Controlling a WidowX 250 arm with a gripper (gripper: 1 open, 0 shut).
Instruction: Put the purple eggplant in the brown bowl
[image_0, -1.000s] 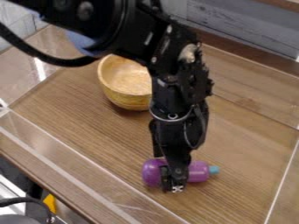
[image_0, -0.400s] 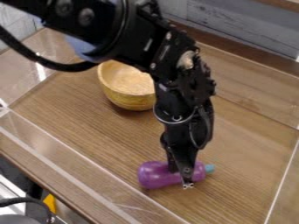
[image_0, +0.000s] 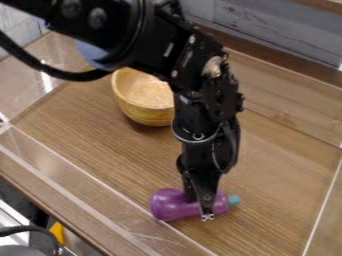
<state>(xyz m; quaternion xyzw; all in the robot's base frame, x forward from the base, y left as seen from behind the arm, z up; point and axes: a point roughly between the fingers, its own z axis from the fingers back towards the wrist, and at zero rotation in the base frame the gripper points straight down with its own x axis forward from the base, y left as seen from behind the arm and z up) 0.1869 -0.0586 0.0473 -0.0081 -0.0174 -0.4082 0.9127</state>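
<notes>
The pincer (image_0: 206, 213) is closed at the purple eggplant (image_0: 173, 206), its hold unclear; lifting and placing in the brown bowl (image_0: 135, 111) remain.

Pale grey boards (image_0: 267, 35) stand behind the brown wooden tabletop (image_0: 83, 130).

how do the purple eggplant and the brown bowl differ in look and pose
The purple eggplant is glossy purple with a light blue-teal cap, while the brown bowl is plain light brown. The eggplant is a plump, oblong body lying on its side; the bowl is round, hollow and upright. The eggplant is smaller than the bowl. Both rest on the wooden table.
</notes>
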